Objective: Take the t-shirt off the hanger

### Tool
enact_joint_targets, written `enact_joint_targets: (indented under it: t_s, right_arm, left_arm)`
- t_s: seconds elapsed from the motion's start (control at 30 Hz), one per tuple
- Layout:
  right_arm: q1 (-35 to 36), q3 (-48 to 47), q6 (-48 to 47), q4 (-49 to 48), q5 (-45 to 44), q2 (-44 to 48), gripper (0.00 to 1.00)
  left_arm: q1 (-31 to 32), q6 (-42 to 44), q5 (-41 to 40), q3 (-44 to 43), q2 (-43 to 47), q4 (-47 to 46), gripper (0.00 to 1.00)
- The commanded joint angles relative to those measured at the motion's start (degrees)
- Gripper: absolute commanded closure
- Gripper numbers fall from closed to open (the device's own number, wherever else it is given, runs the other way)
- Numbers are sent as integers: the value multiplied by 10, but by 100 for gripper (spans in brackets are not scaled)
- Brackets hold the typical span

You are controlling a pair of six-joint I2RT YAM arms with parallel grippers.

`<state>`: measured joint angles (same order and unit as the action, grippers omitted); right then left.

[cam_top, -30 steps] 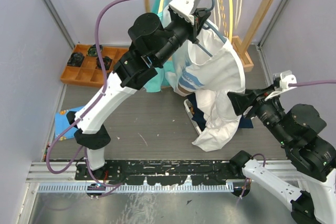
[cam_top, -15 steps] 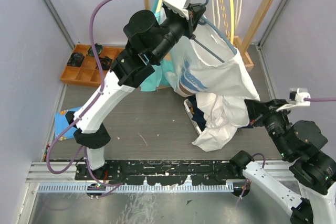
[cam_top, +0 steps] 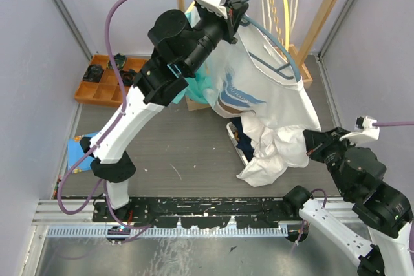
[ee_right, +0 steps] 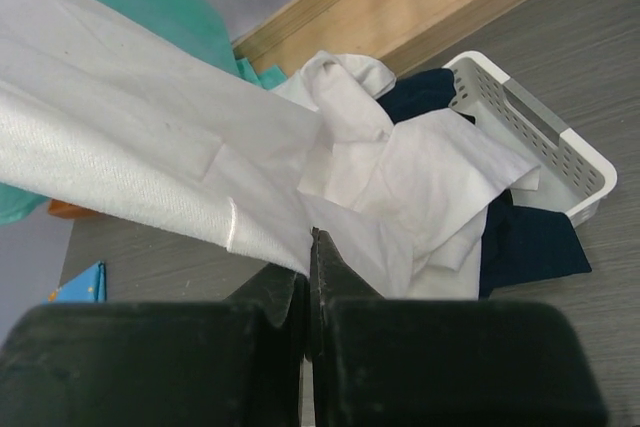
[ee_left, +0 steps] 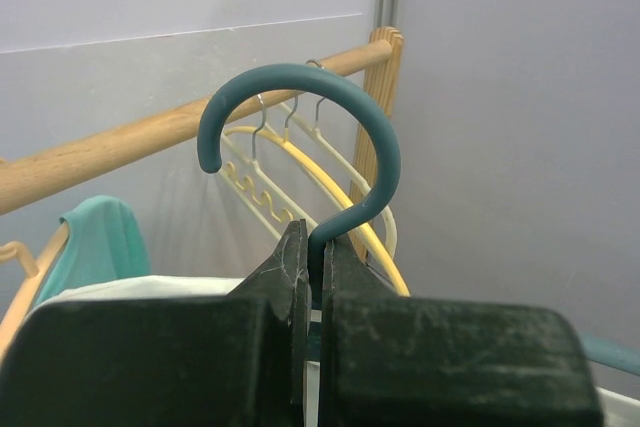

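Grey table (cam_top: 181, 150), white t-shirt (cam_top: 272, 105) stretched, left claw (ee_left: 312, 259) clamping teal hanger (ee_left: 378, 137), right claw (ee_right: 310, 247) pinching it.

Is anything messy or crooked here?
Yes. The t-shirt is stretched askew on the tilted hanger, and dark clothes spill over the basket rim.

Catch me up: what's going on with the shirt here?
The left arm's fingers are clamped on the neck of the teal hook-topped hanger, holding it up beside the wooden rail. The right arm's fingers are shut on a lower edge of the white t-shirt, which stretches down from the hanger toward them. The shirt is still on the hanger, so the removal isn't done.
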<state>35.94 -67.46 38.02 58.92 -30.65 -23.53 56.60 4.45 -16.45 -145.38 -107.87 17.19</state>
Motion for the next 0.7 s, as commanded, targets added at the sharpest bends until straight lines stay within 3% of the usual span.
enact_joint_targets:
  t_s: [0.0,0.37,0.4,0.53,0.67]
  right_arm:
    - [1,23,27,21,-24,11,99]
    - [2,22,18,2,-2,18,99]
    - [2,18,11,-8,1,19,96]
    - [1,-17,-41,-62,13,13,66]
    - [2,-68,-101,-93,7,-11,52]
  left_arm:
    - [-8,-10,-15,-19,33,-62,100]
    - [-11,-26,-3,-10,40,-68,100]
    - [-11,-28,3,-6,41,-68,100]
    - [-10,-37,39,19,50,-61,100]
    - [-10,-50,76,70,70,-57,100]
